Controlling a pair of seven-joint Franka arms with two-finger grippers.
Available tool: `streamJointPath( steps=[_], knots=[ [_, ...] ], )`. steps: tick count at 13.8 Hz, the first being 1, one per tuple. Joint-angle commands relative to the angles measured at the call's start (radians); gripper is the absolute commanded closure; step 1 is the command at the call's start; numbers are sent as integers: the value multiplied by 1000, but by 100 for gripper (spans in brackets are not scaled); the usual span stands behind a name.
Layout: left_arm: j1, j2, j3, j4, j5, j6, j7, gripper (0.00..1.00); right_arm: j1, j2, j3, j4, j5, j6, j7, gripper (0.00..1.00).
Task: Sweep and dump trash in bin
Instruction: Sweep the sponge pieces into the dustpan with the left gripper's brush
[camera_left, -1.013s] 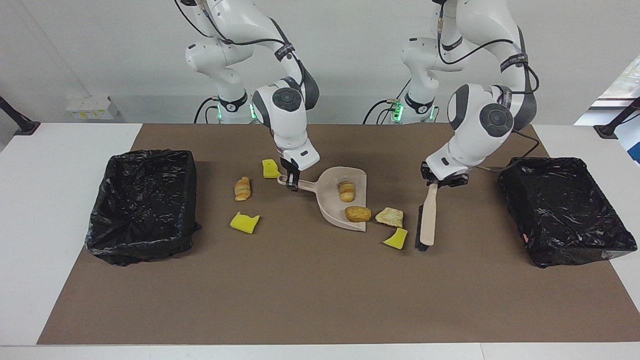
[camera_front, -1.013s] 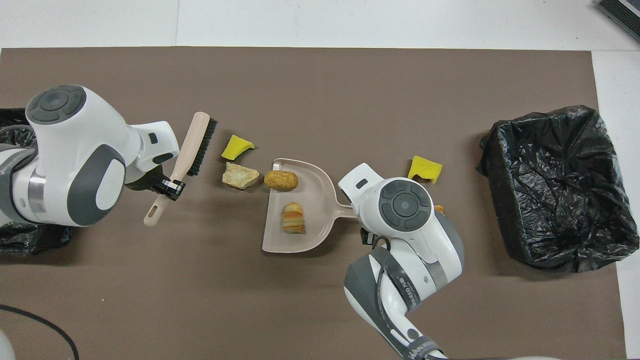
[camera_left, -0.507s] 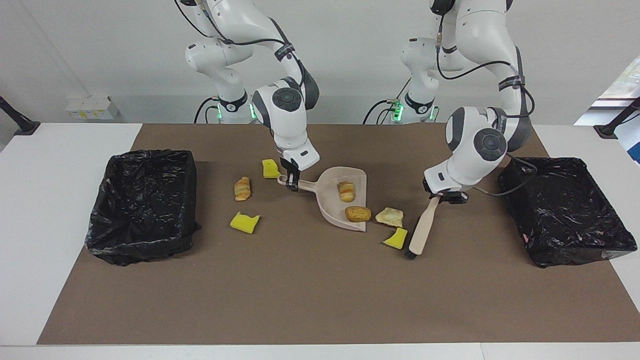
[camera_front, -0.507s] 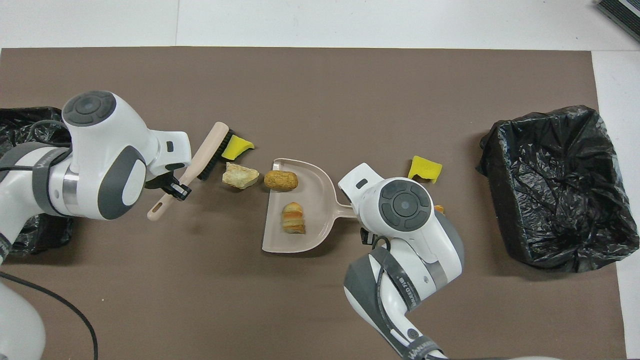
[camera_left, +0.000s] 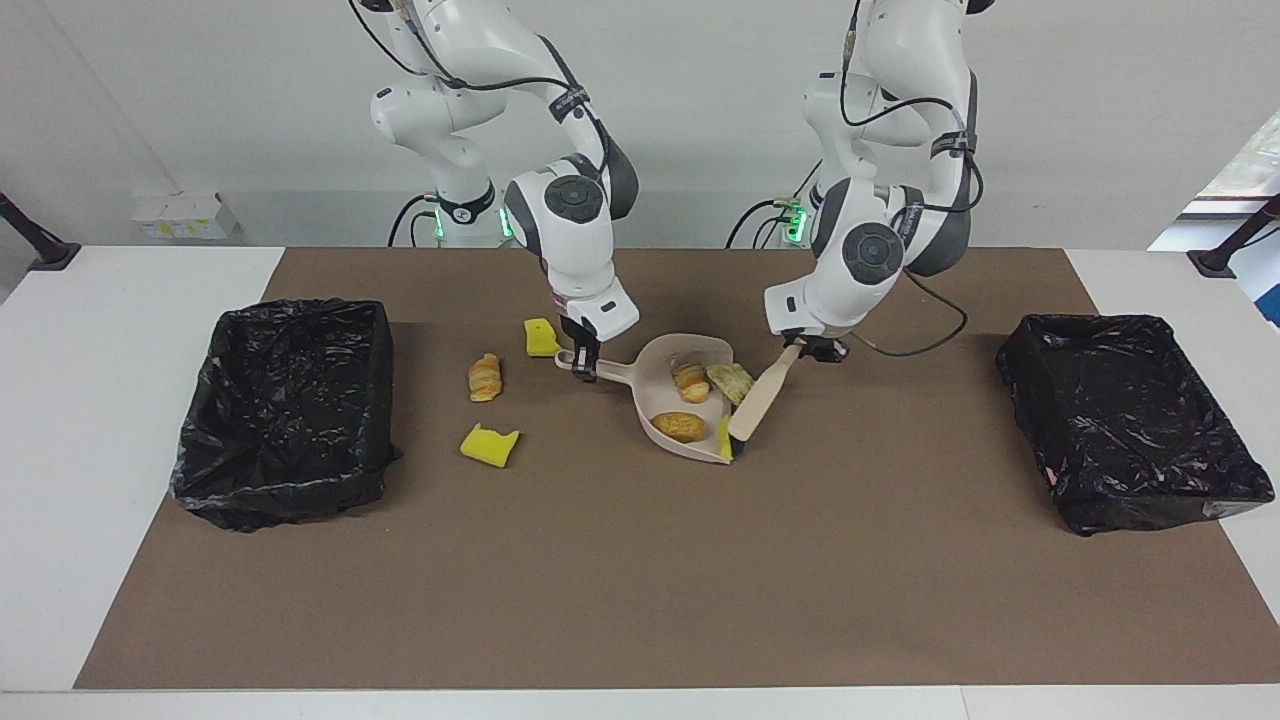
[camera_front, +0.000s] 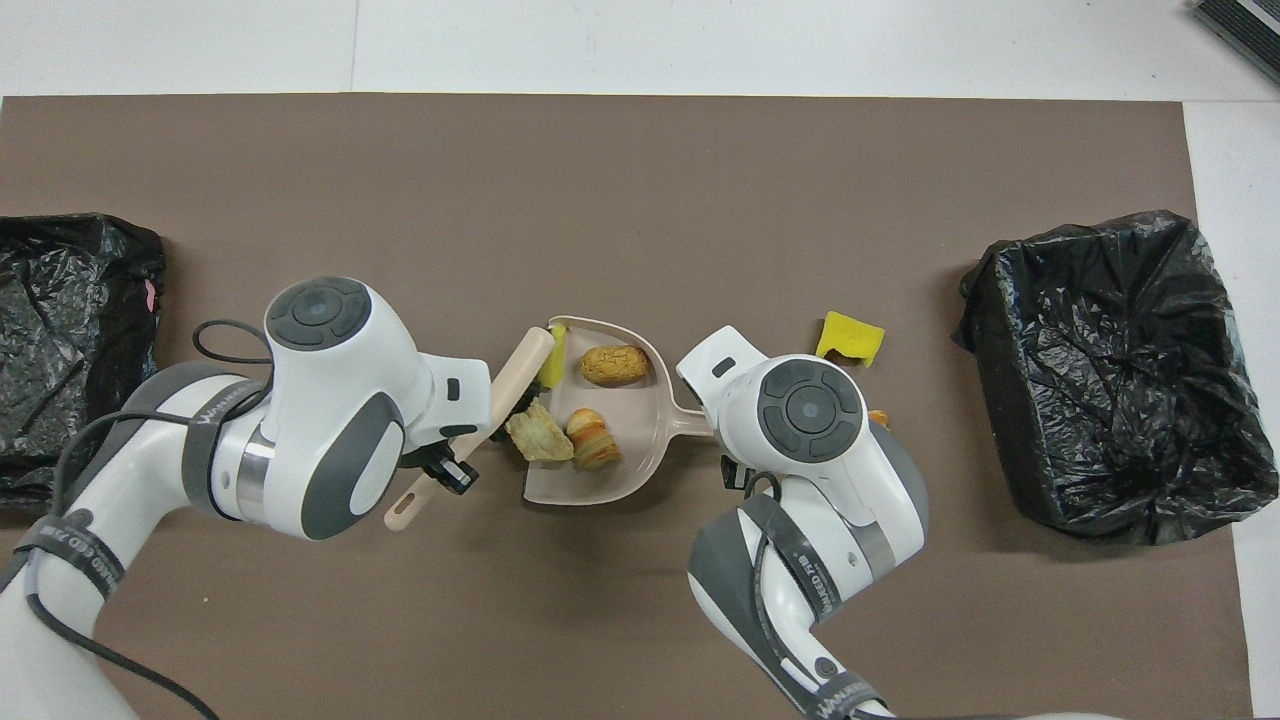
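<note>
Left jaws (camera_left: 812, 348) closed on brush (camera_left: 757, 402) handle, pressing bristles against dustpan (camera_left: 662, 432) mouth. Right jaws (camera_left: 584, 366) clamped on pan handle. Four scraps lying in pan (camera_front: 612, 364); three waiting toward right arm's end (camera_left: 489, 443). Advice – be keeping brush low, pan lip flat. Bins (camera_left: 285, 410) sitting well apart – open tabletop between.

blocked: brush (camera_left: 752, 405) across dustpan (camera_left: 655, 428) mouth | obstacles: both bins (camera_left: 285, 410) at table ends
</note>
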Motion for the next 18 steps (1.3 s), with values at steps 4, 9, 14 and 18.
streamJointPath(
  steps=[4,9,14,18],
  knots=[
    [-91,-33,14,7,-72,-39,-255,100,-5,-14,5,-4,2,-3,-6,100],
    [-107,-68,8,35,-72,-116,-589,100,-5,-12,5,-4,0,-3,-6,100],
    [-113,-99,9,29,-71,-151,-694,100,-55,-47,5,22,0,-56,-28,100],
    [-185,-97,5,23,-72,-34,-677,100,-74,-64,5,36,5,-81,-39,100]
  ],
)
